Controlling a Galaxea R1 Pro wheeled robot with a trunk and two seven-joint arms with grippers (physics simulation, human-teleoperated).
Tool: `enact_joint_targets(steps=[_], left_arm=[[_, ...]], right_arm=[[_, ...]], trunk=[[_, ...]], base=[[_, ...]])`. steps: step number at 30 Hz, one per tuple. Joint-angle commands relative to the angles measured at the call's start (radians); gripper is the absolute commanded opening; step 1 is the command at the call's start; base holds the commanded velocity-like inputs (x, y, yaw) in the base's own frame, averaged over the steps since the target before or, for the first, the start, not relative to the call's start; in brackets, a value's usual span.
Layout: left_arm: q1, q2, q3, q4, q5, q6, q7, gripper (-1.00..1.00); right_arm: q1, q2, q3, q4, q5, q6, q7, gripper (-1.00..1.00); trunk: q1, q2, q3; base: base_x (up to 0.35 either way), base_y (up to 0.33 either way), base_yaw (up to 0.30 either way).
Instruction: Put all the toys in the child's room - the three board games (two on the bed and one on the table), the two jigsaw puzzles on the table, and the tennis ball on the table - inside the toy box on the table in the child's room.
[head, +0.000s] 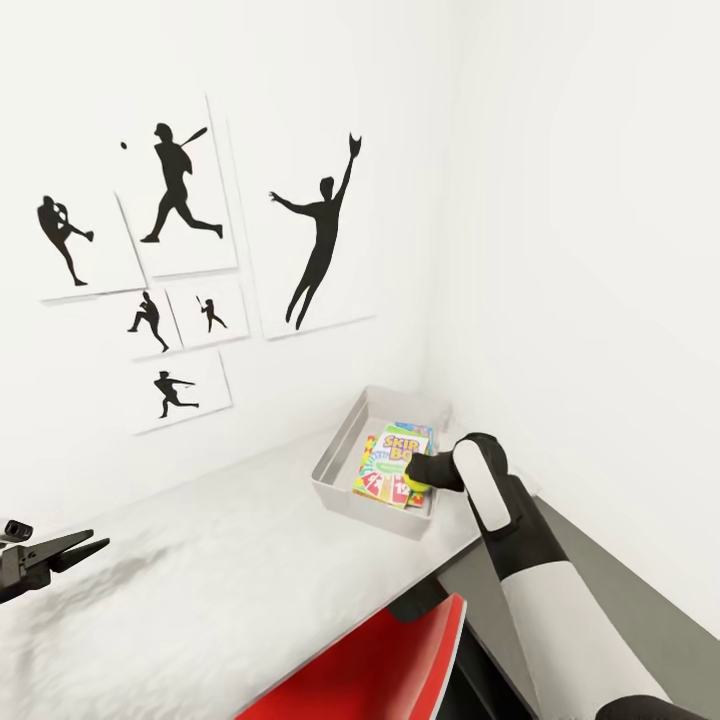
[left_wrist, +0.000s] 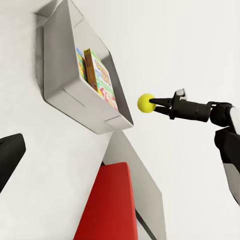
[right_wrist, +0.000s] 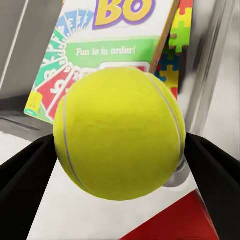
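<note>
While gripped: tennis ball (right_wrist: 120, 132) in right gripper (head: 418, 477), above toy box (head: 340, 470) near edge.
Inside box: board game (head: 388, 462).
Left gripper (head: 85, 548): far left, state unclear.

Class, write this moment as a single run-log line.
right gripper: shut on tennis ball | position: over toy box near edge | box: Skip-Bo game inside | left gripper: idle above table

White-and-black right arm (head: 560, 590) (black end effector (left_wrist: 156, 104))
</note>
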Motion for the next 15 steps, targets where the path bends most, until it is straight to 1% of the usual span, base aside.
enact_joint_targets(steps=[1,10,15], left_arm=[[-0.002,0.001,-0.007,0.000,0.007,0.011,-0.004,1.00],[-0.002,0.001,-0.007,0.001,0.007,0.011,-0.004,1.00],[-0.002,0.001,-0.007,0.000,0.007,0.011,-0.004,1.00]], right_arm=[[-0.002,0.000,0.001,0.001,-0.009,0.002,-0.011,-1.00],[-0.005,0.000,0.001,0.009,-0.008,0.002,-0.011,-1.00],[-0.020,0.000,0.001,0.017,-0.007,0.002,-0.010,-1.00]], trunk=[[0.001,-0.002,-0.004],[0.001,-0.002,-0.017],[0.001,-0.002,-0.019]], base=[[0.000,0.000,0.000],[0.000,0.000,0.000],[0.000,0.000,0.000]])
